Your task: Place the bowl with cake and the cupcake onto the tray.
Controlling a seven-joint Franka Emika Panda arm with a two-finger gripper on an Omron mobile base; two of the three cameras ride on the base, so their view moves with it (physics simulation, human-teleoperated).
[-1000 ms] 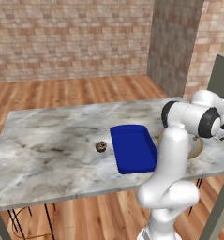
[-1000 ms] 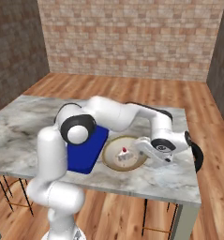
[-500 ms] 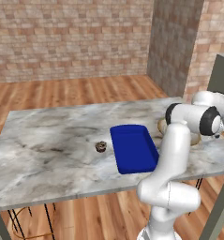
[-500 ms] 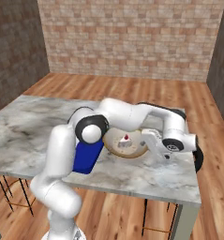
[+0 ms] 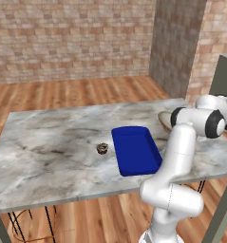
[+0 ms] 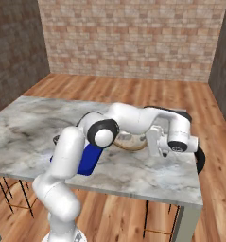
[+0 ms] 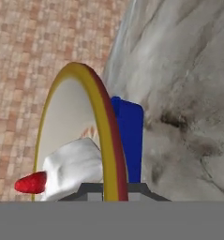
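The tan bowl with cake (image 7: 100,123) fills the left of the hand view, its rim running between the finger tips; the white cake slice (image 7: 72,163) with its red topping (image 7: 32,183) lies inside. My gripper (image 7: 115,190) is shut on that rim. From the right base view the bowl (image 6: 130,142) sits just right of the blue tray (image 6: 91,159), with the gripper (image 6: 151,143) at its right side. In the left base view the bowl (image 5: 164,119) peeks out behind my arm, the tray (image 5: 136,150) lies mid-counter, and the small brown cupcake (image 5: 102,148) stands just left of it.
The marble counter (image 5: 53,142) stretches wide to the left of the cupcake. Its right edge (image 6: 197,179) is close to my hand. A dark cabinet (image 5: 224,76) and a brick pillar (image 5: 174,42) stand beyond the counter's right end.
My arm's elbow has swung over toward the bowl and now covers part of it and the tray. The hand has stayed at the bowl's rim; tray and cupcake have not moved.
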